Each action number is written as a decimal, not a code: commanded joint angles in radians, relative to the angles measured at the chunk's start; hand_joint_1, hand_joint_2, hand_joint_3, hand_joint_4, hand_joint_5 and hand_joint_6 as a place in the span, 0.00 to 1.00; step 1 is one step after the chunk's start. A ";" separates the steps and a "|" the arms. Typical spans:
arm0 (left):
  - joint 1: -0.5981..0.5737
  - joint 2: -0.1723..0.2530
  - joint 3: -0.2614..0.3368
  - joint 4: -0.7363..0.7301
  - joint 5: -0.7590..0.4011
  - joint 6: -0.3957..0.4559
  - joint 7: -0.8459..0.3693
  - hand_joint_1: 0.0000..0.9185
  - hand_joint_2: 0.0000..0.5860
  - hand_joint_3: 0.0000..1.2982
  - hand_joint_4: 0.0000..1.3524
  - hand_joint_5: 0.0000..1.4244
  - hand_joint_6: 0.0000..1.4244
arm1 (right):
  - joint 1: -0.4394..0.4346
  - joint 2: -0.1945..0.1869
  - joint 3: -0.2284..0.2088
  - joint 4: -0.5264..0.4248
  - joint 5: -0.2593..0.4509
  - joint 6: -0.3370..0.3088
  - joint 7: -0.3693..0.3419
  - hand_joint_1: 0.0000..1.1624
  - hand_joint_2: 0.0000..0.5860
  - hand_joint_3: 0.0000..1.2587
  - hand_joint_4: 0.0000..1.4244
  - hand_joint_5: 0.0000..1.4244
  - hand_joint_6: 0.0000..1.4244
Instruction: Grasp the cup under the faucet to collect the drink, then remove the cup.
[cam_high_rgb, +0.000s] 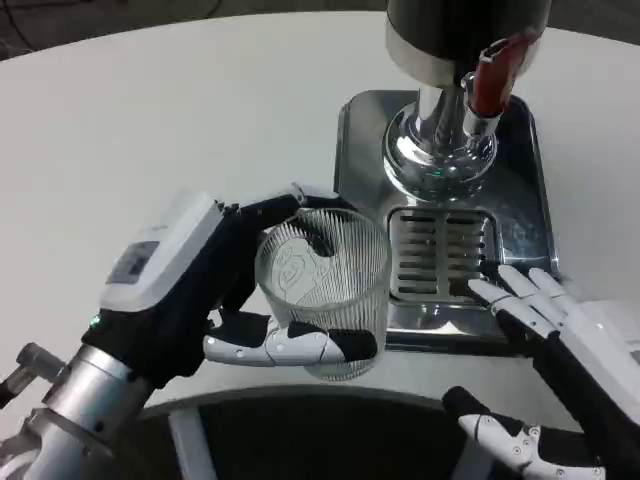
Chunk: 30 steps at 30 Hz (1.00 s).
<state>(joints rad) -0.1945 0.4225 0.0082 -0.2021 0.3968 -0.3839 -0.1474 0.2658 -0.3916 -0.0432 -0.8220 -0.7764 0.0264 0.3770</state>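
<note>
A clear ribbed glass cup (325, 285) is held upright in the air over the near left corner of the dispenser's metal base (362, 140), left of the drip grate (440, 255). My left hand (215, 290) grips it, fingers around its far rim and thumb across its near lower side. The faucet (492, 78), with a red handle, hangs from the silver dispenser body (440, 150) above and beyond the grate. My right hand (555, 340) hovers open over the base's near right corner, fingers spread, holding nothing.
The round white table (150, 120) stretches to the left and back. Its near curved edge runs just below the cup, with a dark gap beneath it. The dispenser's dark upper body (460, 25) stands at the top right.
</note>
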 joint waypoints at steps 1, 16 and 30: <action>-0.048 -0.019 -0.022 0.045 0.026 -0.013 0.039 0.55 0.04 0.80 0.88 0.96 1.00 | 0.025 0.003 -0.032 -0.024 0.023 0.007 0.006 0.30 0.67 0.10 0.02 0.00 0.00; -0.250 -0.051 -0.099 0.262 0.128 -0.012 0.118 0.55 0.04 0.80 0.88 0.96 1.00 | 0.081 -0.005 -0.118 -0.051 0.091 -0.015 -0.004 0.30 0.67 0.10 0.02 0.00 0.00; -0.444 -0.066 -0.168 0.521 0.195 -0.017 0.227 0.55 0.03 0.80 0.88 0.96 1.00 | 0.144 0.034 -0.016 -0.120 0.046 -0.044 0.004 0.30 0.67 0.10 0.02 0.00 0.00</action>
<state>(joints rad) -0.6028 0.3669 -0.1412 0.2858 0.5865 -0.3827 0.0368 0.3792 -0.3637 -0.0639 -0.9154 -0.7206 -0.0047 0.3766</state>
